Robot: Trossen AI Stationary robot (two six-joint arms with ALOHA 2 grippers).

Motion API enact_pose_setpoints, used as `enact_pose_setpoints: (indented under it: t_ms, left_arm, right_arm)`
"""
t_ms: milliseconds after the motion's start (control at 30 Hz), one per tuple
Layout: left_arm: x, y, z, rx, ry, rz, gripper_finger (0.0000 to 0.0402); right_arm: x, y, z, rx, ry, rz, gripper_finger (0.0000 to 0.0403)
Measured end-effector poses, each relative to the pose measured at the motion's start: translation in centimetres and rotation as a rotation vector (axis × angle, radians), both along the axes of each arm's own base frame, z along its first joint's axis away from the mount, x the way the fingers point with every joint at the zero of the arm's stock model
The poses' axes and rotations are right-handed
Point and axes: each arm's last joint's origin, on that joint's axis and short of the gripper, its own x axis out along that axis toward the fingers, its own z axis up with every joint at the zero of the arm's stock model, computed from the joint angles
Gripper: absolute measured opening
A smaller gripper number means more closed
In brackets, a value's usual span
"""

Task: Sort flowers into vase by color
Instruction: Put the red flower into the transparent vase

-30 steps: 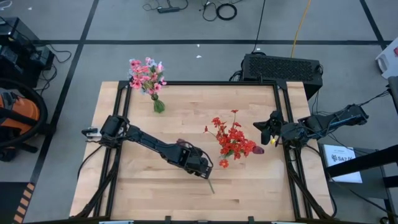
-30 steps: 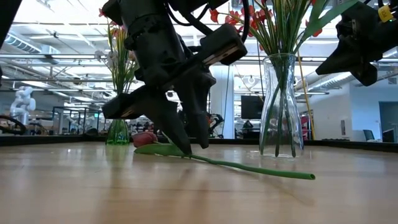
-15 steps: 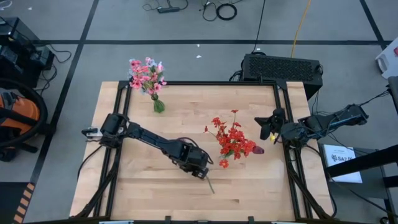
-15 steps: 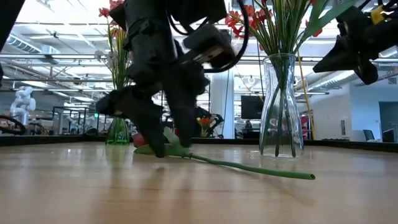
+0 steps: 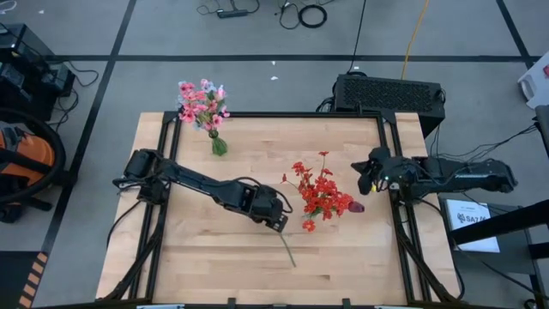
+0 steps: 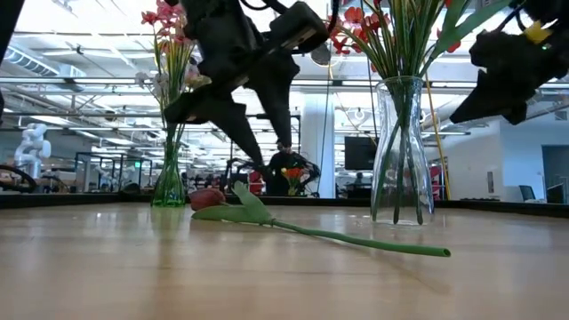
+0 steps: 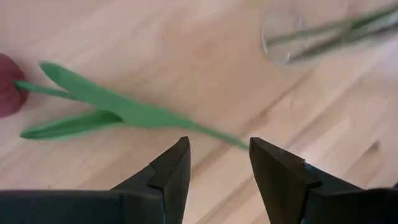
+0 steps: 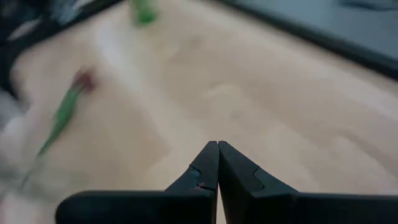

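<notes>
A red tulip (image 6: 207,197) lies flat on the wood, its green stem (image 6: 373,242) running toward the near edge; in the left wrist view its bud (image 7: 6,87) and leaves (image 7: 93,99) show. In the high view only the stem (image 5: 287,249) shows. My left gripper (image 7: 217,149) hovers open above the stem, clear of it (image 6: 258,160). A clear glass vase (image 6: 398,151) holds red flowers (image 5: 322,193). A green-tinted vase (image 6: 169,187) at the far left holds pink flowers (image 5: 204,107). My right gripper (image 8: 217,146) is shut and held in the air by the table's right edge (image 5: 364,176).
A black box (image 5: 388,90) sits beyond the far edge. Dark rails (image 5: 397,215) frame the table's sides. Bare wood (image 5: 197,249) lies open at the near left and along the near edge.
My left gripper, which stood with its open fingers down on the table astride the tulip, has risen off the table and drawn slightly toward the far edge, still open. The tulip has stayed lying where it was. My right arm has shifted a little by the right edge.
</notes>
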Motion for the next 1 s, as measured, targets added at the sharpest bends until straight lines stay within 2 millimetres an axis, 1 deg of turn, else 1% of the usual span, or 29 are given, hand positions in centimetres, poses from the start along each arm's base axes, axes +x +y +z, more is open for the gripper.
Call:
enact_pose_setpoints:
  t_ms: [100,167,233,333,433,500,533,633,733,867,1000]
  left_arm:
    - [0.2,0.0,0.3,-0.022,-0.035,0.1,0.0171]
    - [0.6,-0.1,0.5,-0.046,-0.078,0.16,0.0171]
    - [0.9,-0.3,0.8,-0.061,-0.127,0.198,0.0171]
    - [1.3,-0.6,1.1,-0.052,-0.198,0.243,0.0171]
    - [1.5,-1.0,1.4,-0.045,-0.253,0.251,0.0171]
    - [1.6,-1.4,1.5,-0.048,-0.269,0.247,0.0171]
    - [1.5,-1.6,1.5,-0.05,-0.271,0.242,0.0171]
    - [1.4,-2.3,1.5,-0.088,-0.276,0.286,0.0171]
    - [1.1,-3.2,1.5,-0.123,-0.279,0.339,0.0171]
    - [0.7,-4.3,1.5,-0.19,-0.278,0.422,0.0171]
    - [0.4,-5.1,1.5,-0.208,-0.302,0.534,0.0171]
  right_arm:
    - [0.2,-0.1,0.1,0.002,0.028,0.183,0.0]
    - [0.4,0.0,0.3,-0.023,-0.028,0.301,0.0]
    - [0.6,0.1,-0.1,-0.063,-0.056,0.381,0.0]
    - [1.0,0.3,-1.6,-0.088,-0.131,0.472,0.0]
    - [1.1,0.7,-4.1,-0.071,-0.201,0.576,0.0]
    - [1.1,0.8,-5.2,-0.052,-0.278,0.603,0.0]
    - [1.1,0.9,-5.5,-0.057,-0.327,0.617,0.0]
    - [0.9,0.9,-5.2,-0.096,-0.447,0.634,0.0]
    - [0.6,1.0,-4.8,-0.139,-0.494,0.641,0.0]
    - [0.0,1.0,-4.6,-0.177,-0.51,0.65,0.0]
    - [-0.5,1.0,-4.3,-0.212,-0.544,0.653,0.0]
